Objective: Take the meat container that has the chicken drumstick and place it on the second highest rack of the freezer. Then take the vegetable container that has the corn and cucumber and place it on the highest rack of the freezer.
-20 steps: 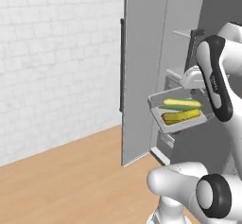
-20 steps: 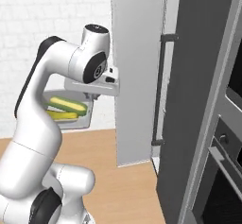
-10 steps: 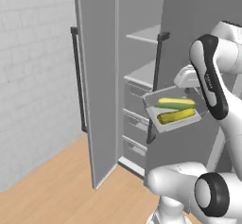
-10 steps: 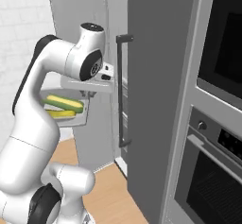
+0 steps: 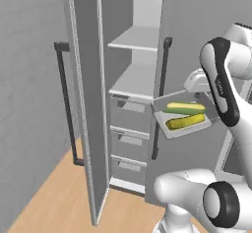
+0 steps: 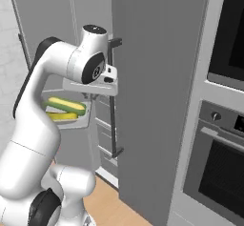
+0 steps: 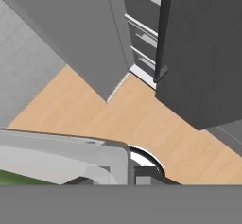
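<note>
The vegetable container (image 5: 161,120), a shallow grey tray, hangs level in the air to the right of the open freezer (image 5: 129,110). The green cucumber (image 5: 185,108) and the yellow corn (image 5: 185,122) lie side by side in it. My gripper (image 5: 208,103) is shut on the tray's right rim and is partly hidden by my arm. The highest rack (image 5: 136,39) and the shelf below it (image 5: 134,83) look bare. From the right base I see the tray (image 6: 71,123) below my hand, with cucumber (image 6: 66,106) and corn (image 6: 62,117). The tray's rim (image 7: 61,154) crosses the hand view. The meat container with the chicken drumstick is out of view.
The freezer door (image 5: 86,104) stands open to the left, its dark bar handle (image 5: 66,104) facing outward. Three grey drawers (image 5: 129,137) sit under the shelves. A dark handle (image 5: 159,99) of the neighbouring cabinet runs just behind the tray. A wall oven (image 6: 217,172) is at the right. Wooden floor (image 7: 123,114) lies below.
The whole picture has shifted, so the base has driven and turned; the freezer interior now faces the camera. The tray stays in my grip, level as before.
</note>
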You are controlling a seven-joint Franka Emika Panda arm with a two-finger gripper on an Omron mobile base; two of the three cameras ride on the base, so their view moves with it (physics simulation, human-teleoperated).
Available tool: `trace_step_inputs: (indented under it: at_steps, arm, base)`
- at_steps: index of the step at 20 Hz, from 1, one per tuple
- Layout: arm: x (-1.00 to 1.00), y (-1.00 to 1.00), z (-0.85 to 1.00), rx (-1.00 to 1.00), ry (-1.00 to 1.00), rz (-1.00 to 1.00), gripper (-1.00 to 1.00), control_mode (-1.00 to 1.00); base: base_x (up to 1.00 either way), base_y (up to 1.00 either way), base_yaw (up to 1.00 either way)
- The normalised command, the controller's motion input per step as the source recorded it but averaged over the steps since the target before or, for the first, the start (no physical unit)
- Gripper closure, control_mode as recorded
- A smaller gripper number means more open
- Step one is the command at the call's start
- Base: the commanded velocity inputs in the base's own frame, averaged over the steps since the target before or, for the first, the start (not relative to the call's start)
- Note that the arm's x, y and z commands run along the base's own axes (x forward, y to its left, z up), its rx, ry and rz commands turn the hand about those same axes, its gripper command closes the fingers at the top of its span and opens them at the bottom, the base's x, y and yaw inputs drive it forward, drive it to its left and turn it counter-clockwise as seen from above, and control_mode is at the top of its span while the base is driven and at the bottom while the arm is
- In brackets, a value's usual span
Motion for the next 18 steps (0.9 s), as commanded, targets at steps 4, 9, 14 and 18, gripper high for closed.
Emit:
trace_step_inputs:
  at_steps: [4,9,14,18]
  arm:
    - [0.0,0.0,0.0,0.0,0.0,0.0,1.0,1.0]
    - [0.0,0.0,0.0,0.0,0.0,0.0,1.0,1.0]
    - [0.0,0.0,0.0,0.0,0.0,0.0,1.0,1.0]
    - [0.0,0.0,0.0,0.0,0.0,0.0,1.0,1.0]
  base:
    - [0.17,0.63,-0.5]
    - [0.24,0.4,-0.33]
    - [0.33,0.5,-0.27]
    - [0.23,0.33,-0.25]
